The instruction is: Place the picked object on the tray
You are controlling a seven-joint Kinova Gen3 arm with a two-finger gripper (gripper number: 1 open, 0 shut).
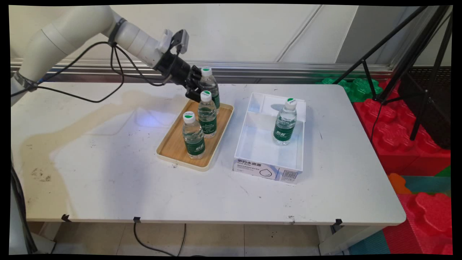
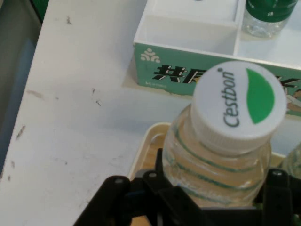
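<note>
This looks like a robotics lab or test room rather than a home or shop. A white robot arm (image 1: 72, 30) with loose black cables (image 1: 108, 72) is mounted at a scuffed, stained white table (image 1: 108, 180) whose front edge carries bits of black tape. Black tripod legs (image 1: 408, 54) stand to the right — the sort of stand used for a camera or light. The floor beside the table is covered with red and green studded toy blocks (image 1: 415, 144), and behind it runs a plain pale panelled wall (image 1: 252, 32) with a metal rail — bare, functional, no furnishing.
</note>
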